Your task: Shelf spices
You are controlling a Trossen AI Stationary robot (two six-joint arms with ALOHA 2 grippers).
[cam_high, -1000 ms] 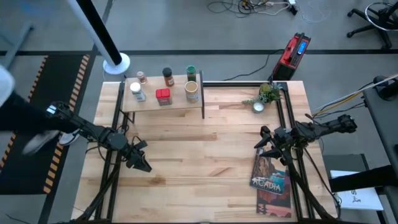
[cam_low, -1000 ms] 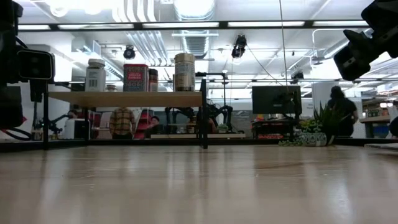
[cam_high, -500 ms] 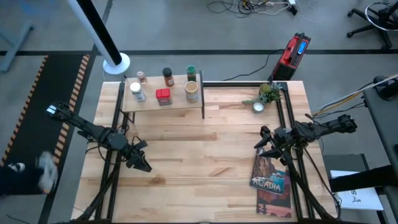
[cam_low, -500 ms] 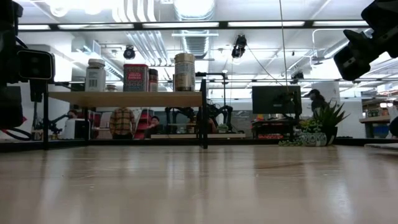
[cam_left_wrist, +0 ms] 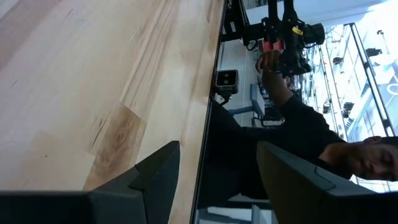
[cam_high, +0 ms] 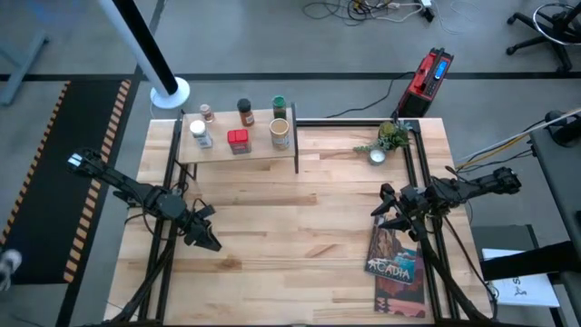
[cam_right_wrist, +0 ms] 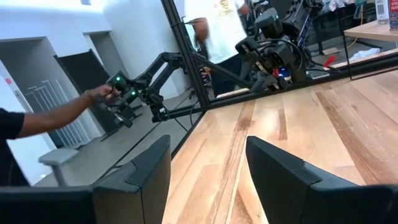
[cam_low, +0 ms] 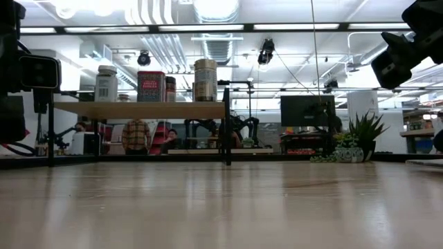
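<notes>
Light-wood shelf on thin black legs already carries all six spices; both claws open, empty; nothing left but staying clear.

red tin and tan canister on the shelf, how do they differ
The red tin is square and red; the tan canister is round and pale tan. In the low view the tan canister rises higher than the red tin. Both stand upright on the shelf, apart from both hands.
</notes>
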